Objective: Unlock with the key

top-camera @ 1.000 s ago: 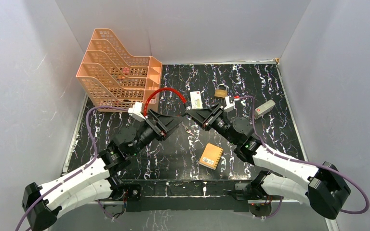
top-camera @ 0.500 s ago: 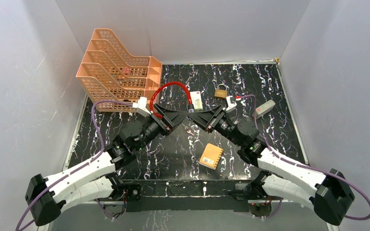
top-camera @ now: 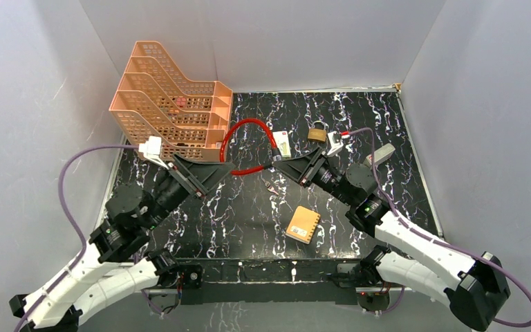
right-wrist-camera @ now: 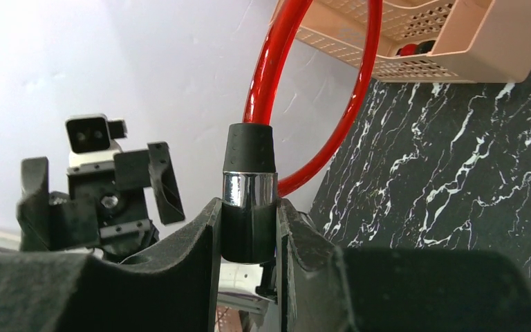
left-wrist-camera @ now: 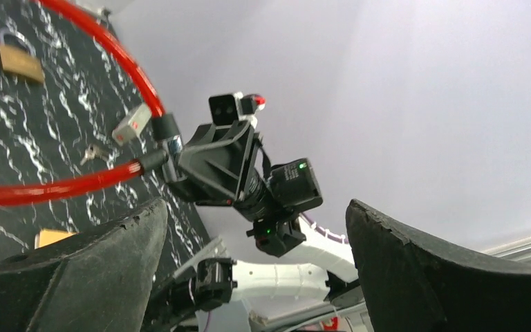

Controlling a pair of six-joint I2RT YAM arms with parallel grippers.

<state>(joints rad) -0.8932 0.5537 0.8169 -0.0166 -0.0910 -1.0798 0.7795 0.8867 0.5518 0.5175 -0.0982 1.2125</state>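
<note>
Now right tool [right-wrist-camera: 249, 232] clamps metal end of red cable loop [right-wrist-camera: 368, 76]; left tool [left-wrist-camera: 256, 270] wide apart, empty.

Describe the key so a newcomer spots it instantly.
Start at the centre of the black marble tabletop. Between the red cable loop and the orange spiral notebook lies the tiny flat metal key. It is far smaller and duller than the brass padlock.
</note>
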